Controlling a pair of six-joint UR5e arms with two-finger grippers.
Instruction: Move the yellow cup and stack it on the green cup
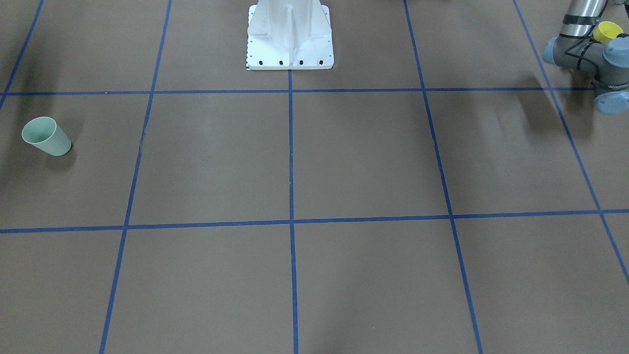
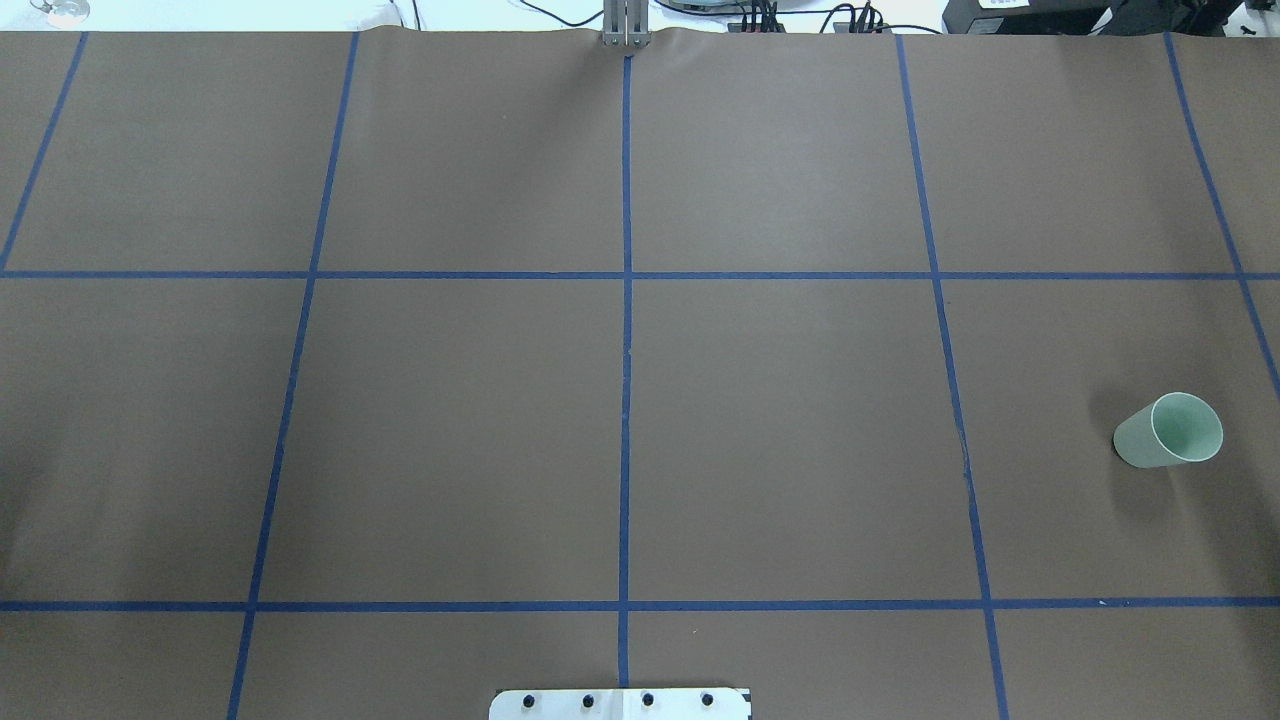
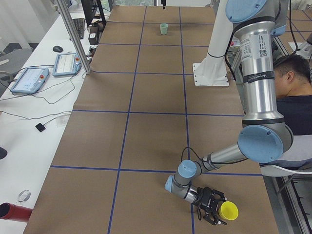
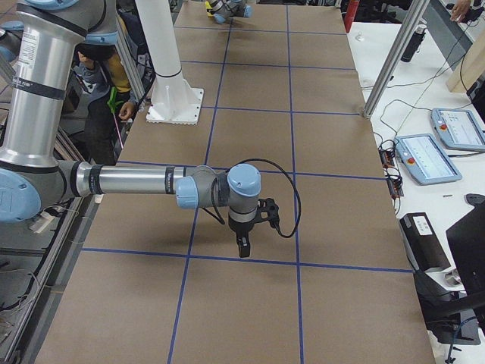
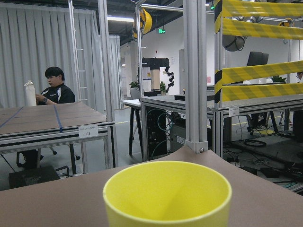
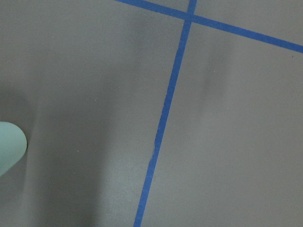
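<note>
- Firstly, facing the robot: the green cup (image 1: 46,136) stands mouth-up on the table (image 1: 314,162) at the robot's right end. The yellow cup (image 1: 608,31) peeps out behind the left arm (image 1: 589,54) at the opposite end, so the two cups are well apart.
- From overhead, only the green cup shows, and neither arm reaches into the frame.
- From the left end, the left pincer (image 3: 213,207) lies low over the table, right against the yellow cup. I cannot tell from here whether it is clenched on the cup or released.
- From the right end, the right pincer (image 4: 242,244) hangs pointing down above the table. It is open.
- On the left wrist camera, the yellow cup's open rim fills the bottom of the frame, centred, with no fingers visible.
- On the right wrist camera there is bare table and blue tape (image 6: 163,118), with a sliver of the green cup at the left edge.
- The step in hand looks like securing the yellow cup. It would be done well by:
  - gripping the wall below the rim and squeezing gently, since thin plastic may flex or slip out;
  - lifting straight up before travelling;
  - leaving part of the wall free, because the long gap makes a hand-over to the right arm likely.
</note>
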